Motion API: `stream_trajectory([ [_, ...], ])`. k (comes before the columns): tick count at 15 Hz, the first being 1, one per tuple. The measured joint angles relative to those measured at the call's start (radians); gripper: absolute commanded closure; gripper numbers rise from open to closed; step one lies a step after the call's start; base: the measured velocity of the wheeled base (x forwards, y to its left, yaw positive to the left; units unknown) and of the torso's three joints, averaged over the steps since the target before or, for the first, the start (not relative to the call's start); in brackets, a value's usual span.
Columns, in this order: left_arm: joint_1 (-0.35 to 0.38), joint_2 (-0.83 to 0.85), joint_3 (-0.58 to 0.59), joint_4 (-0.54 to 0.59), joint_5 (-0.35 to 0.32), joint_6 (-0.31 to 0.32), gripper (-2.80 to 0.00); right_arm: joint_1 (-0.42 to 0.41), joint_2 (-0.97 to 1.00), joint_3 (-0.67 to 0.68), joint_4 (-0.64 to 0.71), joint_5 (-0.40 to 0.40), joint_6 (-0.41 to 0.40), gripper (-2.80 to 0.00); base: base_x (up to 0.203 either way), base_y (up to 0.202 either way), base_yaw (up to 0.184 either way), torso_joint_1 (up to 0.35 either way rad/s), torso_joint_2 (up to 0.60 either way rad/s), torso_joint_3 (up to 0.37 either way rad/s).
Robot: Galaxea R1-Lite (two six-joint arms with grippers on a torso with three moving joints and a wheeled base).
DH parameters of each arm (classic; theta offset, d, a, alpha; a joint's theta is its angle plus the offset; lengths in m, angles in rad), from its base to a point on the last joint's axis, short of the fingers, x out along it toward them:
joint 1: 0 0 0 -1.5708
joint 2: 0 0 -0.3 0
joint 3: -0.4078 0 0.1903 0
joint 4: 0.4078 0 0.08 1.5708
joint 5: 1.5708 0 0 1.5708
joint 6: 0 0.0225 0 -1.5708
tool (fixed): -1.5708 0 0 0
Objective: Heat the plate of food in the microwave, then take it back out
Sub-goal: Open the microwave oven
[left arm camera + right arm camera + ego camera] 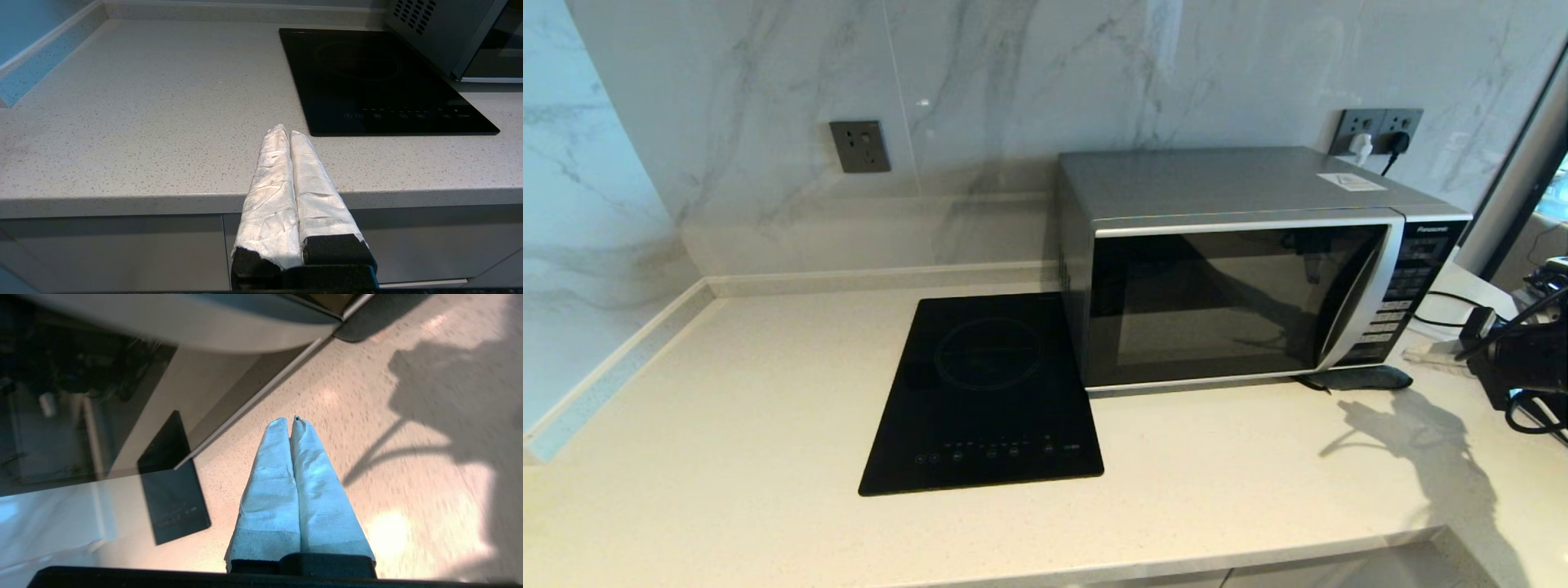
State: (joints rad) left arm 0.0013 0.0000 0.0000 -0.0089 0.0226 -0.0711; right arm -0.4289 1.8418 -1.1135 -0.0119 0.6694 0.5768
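Note:
The microwave (1233,269) stands at the back right of the counter, its dark glass door closed and its curved silver handle (1356,302) beside the black button panel. The plate of food shows in no view. My right gripper (291,419) is shut and empty, hovering over the counter just by the microwave's front right corner. My right arm (1523,359) enters at the head view's right edge. My left gripper (286,130) is shut and empty, low over the counter's front edge, left of the cooktop.
A flat black glass cooktop (984,392) lies to the left of the microwave. A dark flat pad (1364,377) lies at the microwave's front right corner. Cables and a power strip (1445,347) lie to its right. Wall sockets (1376,126) sit behind.

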Motion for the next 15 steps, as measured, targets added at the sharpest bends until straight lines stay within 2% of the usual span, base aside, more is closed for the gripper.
stream_trajectory([
  [3, 0.0, 0.0, 0.0, 0.0, 0.0, 0.0, 0.0, 0.077, -0.184, 0.1, 0.027, -0.198, -0.002, 0.0, 0.0, 0.0, 0.0, 0.0, 0.0, 0.0],
  [7, 0.0, 0.0, 0.0, 0.0, 0.0, 0.0, 0.0, 0.262, -0.442, 0.162, 0.079, -0.553, -0.049, 0.0, 0.0, 0.0, 0.0, 0.0, 0.0, 0.0],
  [9, 0.0, 0.0, 0.0, 0.0, 0.0, 0.0, 0.0, 0.331, -0.581, 0.179, 0.143, -0.68, -0.083, 0.0, 0.0, 0.0, 0.0, 0.0, 0.0, 0.0],
  [12, 0.0, 0.0, 0.0, 0.0, 0.0, 0.0, 0.0, 0.394, -0.807, 0.224, 0.232, -0.775, -0.142, 0.0, 0.0, 0.0, 0.0, 0.0, 0.0, 0.0],
  [15, 0.0, 0.0, 0.0, 0.0, 0.0, 0.0, 0.0, 0.431, -1.062, 0.32, 0.265, -0.837, -0.253, 0.0, 0.0, 0.0, 0.0, 0.0, 0.0, 0.0],
])
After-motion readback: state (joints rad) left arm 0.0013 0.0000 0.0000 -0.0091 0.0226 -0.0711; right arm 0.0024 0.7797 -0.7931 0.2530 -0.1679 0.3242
